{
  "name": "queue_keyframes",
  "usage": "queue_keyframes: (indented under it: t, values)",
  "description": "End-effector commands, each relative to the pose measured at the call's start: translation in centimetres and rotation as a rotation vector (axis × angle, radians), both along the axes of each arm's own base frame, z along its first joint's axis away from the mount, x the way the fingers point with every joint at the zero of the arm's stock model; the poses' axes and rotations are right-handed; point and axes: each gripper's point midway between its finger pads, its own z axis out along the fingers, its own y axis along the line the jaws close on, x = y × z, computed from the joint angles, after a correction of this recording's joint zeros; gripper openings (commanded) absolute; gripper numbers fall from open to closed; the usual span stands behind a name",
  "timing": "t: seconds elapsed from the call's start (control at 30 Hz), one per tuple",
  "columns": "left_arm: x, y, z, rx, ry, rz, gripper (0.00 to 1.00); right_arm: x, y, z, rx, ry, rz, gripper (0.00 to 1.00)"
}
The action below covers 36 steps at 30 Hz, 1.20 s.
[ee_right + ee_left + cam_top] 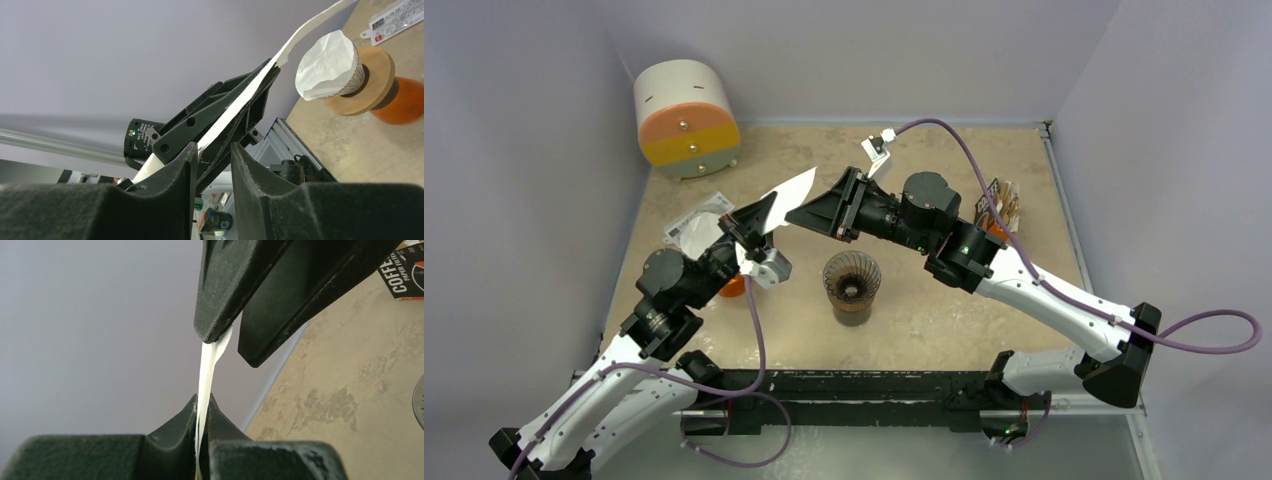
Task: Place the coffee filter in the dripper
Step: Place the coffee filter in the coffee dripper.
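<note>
On the left, we see the left gripper [749,232] clamped tight on the flat white coffee filter [786,195], holding it in the air above the table [984,170]. The right gripper [802,213] is at the filter's far edge with its jaws narrowly parted, not yet pinching. The dripper [852,278] stands on the table below and to the right. We think the paper could tear if both arms pull apart, or flutter down beside the dripper if the left gripper lets go before the right one grips.
</note>
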Motion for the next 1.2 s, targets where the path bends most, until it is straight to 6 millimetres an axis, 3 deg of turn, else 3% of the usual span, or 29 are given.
queue_keyframes:
  t: [0.0, 0.93, 1.17]
  values:
    - [-0.7, -0.4, 2.0, -0.061, -0.008, -0.046, 0.00, -0.3, -0.1, 1.8, 0.054, -0.041, 0.000, 0.34]
    - [-2.0, -0.8, 3.0, -0.189, 0.075, -0.125, 0.00, -1.0, -1.4, 2.5, 0.088, -0.072, -0.006, 0.34]
    - [-1.7, -0.8, 3.1, -0.202, 0.098, -0.121, 0.00, -1.6, -0.8, 2.8, 0.090, -0.091, 0.030, 0.34]
